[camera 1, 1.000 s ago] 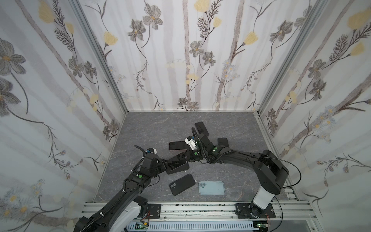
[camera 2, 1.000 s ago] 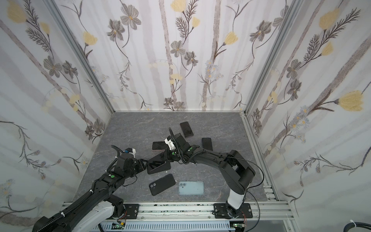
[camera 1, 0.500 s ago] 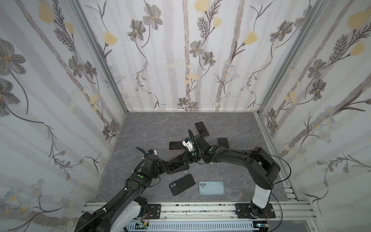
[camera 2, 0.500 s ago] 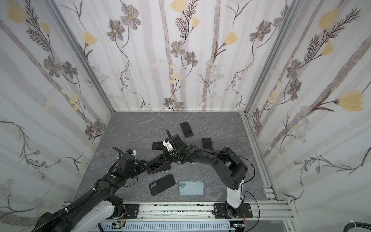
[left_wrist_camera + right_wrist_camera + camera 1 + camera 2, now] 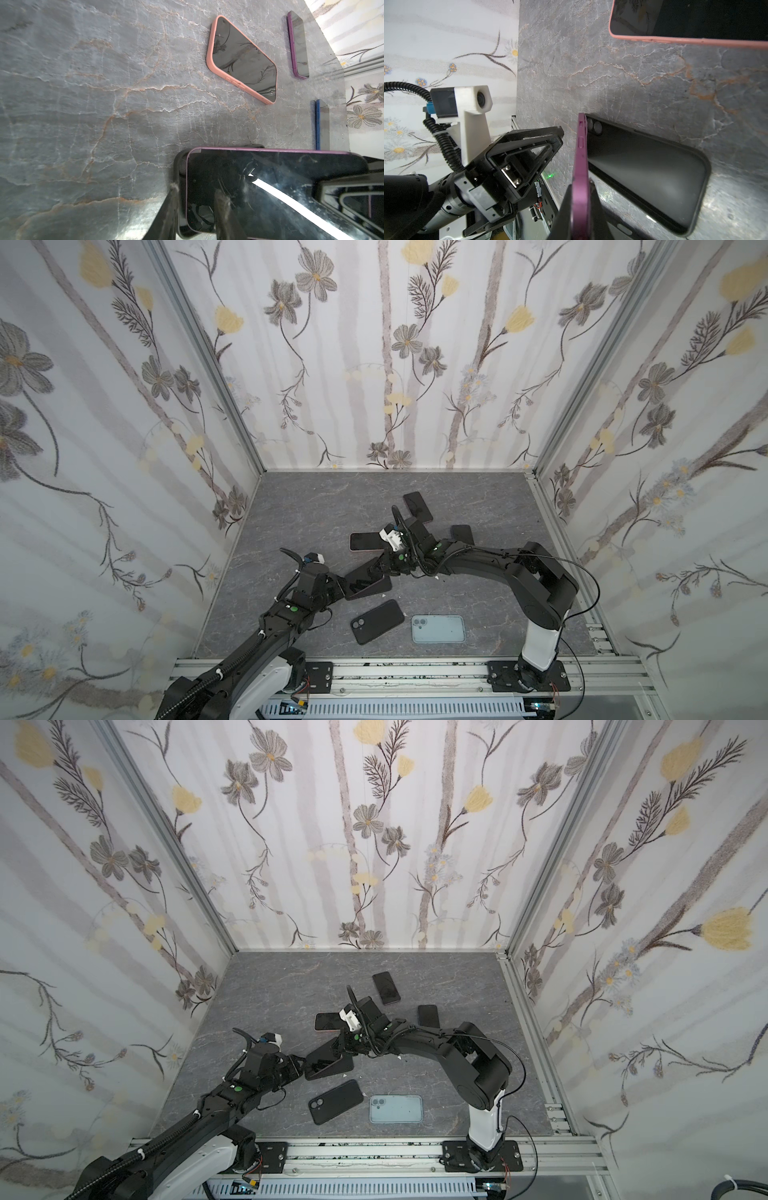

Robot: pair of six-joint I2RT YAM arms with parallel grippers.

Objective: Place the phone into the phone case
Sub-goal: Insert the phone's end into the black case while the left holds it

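Insertion step: right gripper (image 5: 581, 185) pinched the purple phone (image 5: 580, 149), tilted over the black case (image 5: 643, 162) mid-table; left gripper (image 5: 197, 190) sat empty, fingers narrowly apart, just left; next move likely needed lay-flat and press-in.

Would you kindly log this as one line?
right gripper shut on purple smartphone | smartphone tilted over black rubbery case | left gripper at case end
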